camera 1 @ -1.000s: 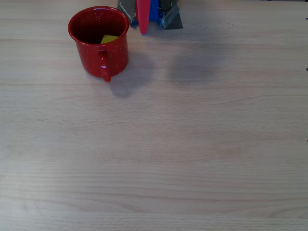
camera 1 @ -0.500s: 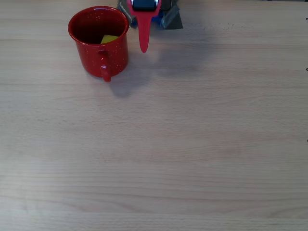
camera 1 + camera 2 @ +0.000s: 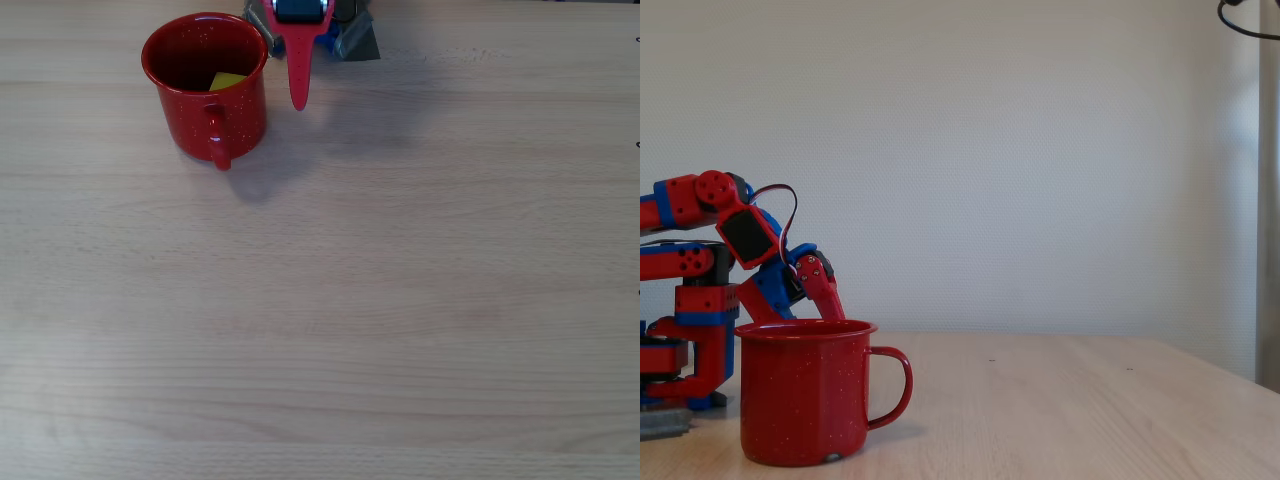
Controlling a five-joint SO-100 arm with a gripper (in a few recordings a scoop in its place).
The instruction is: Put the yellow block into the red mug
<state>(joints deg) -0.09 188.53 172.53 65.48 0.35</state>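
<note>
Since a second ago, gripper (image 3: 298, 95) swung out from top edge in overhead view, red finger now pointing down-frame; almost no change in last half second. Gripper holds nothing, jaws look closed (gap not clearly visible, so cannot tell for sure). Finger tip just right of red mug (image 3: 205, 85), apart from it. Yellow block (image 3: 227, 80) lies inside mug. Fixed view: gripper (image 3: 830, 300) behind mug (image 3: 805, 390), arm folded back. Mug upright on wooden table (image 3: 400, 300).

Bright, even light; soft shadows; both views sharp.
</note>
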